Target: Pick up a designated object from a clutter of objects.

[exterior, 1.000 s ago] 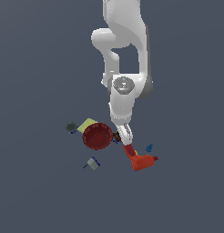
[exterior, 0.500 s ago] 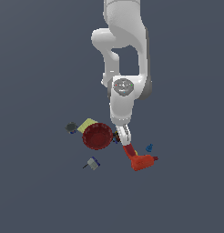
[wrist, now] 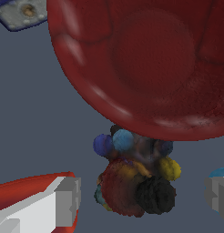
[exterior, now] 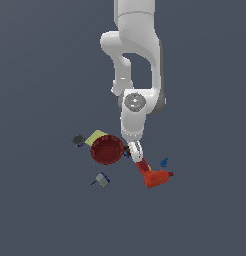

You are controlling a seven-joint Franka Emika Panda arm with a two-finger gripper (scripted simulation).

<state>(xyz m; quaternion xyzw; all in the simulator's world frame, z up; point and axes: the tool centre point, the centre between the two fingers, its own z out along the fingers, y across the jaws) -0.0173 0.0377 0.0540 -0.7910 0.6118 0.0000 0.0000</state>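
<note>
Wrist view first: your gripper point(wrist: 141, 200) has its fingers point(wrist: 66, 200) spread wide, one on each side of the frame, nothing between them touching either pad. The designated object point(wrist: 134, 179), the dark lumpy thing with red, yellow, green and blue blobs, sits in the gap between the two fingers, roughly centred, maybe slightly nearer one pad. That's the relation that matters: the target is already bracketed, so by my read the closing line runs straight through it.

Just past it, the red bowl point(wrist: 145, 63) touches or overlaps the lump's far edge; can't tell if there's a gap. The red-orange drill point(wrist: 27, 193) sits right behind one finger. Risk as I judge it: closing could nudge the lump against the bowl rim.

A grey bit point(wrist: 22, 13) lies farther off, past the bowl.

Exterior view: the target is partly hidden behind the hand, between bowl and drill. The yellow block point(exterior: 96, 137), the tiny blue piece point(exterior: 164, 162) and a dark grey round thing point(exterior: 78, 140) stay well clear.
</note>
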